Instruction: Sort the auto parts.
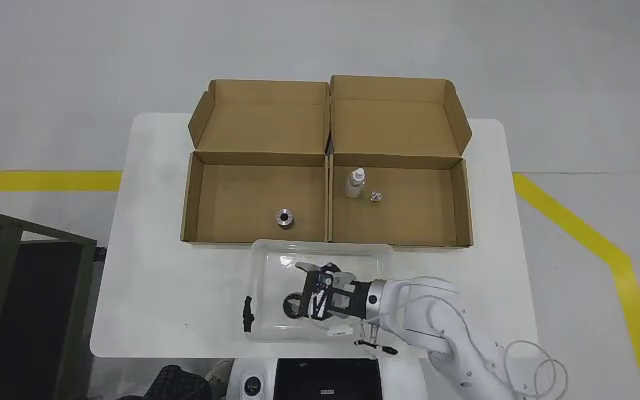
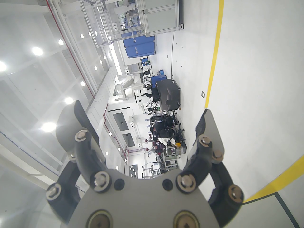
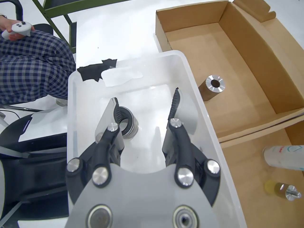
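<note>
Right gripper point(image 3: 146, 96) above clear plastic bin point(image 3: 190, 72), jaws spread apart, dark round ring-shaped part point(image 3: 129, 125) below its near jaw, left gripper point(image 2: 142, 107) spread wide too.

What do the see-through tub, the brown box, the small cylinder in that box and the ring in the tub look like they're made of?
Tub: clear glossy plastic; the table shows through. Box: matte brown cardboard, folded flaps. Cylinder: likely metal, bright machined end face, duller brownish side. Ring: dark, maybe rubber over grey metal bands; hard to tell.
</note>
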Tool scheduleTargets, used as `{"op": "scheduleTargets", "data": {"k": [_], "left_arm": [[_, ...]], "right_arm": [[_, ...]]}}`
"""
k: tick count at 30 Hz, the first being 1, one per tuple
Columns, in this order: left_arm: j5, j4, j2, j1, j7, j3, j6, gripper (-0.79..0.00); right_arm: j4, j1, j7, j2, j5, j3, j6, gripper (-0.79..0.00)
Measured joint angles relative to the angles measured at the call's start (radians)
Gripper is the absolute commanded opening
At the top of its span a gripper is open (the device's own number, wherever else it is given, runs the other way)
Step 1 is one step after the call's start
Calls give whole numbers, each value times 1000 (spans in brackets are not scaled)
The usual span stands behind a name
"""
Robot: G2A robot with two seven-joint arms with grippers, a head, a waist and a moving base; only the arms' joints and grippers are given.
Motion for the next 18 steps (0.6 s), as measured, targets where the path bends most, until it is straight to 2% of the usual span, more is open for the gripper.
{"op": "scheduleTargets", "data": {"k": [11,18], "left_arm": [[0,0,0,0,0,0,0,0],[0,0,0,0,0,0,0,0]], "right_arm": [[-10,-77,-13,28,-69,39,-43,-326],[5,-88,-8,36,-74,45,-45,-311]]}}
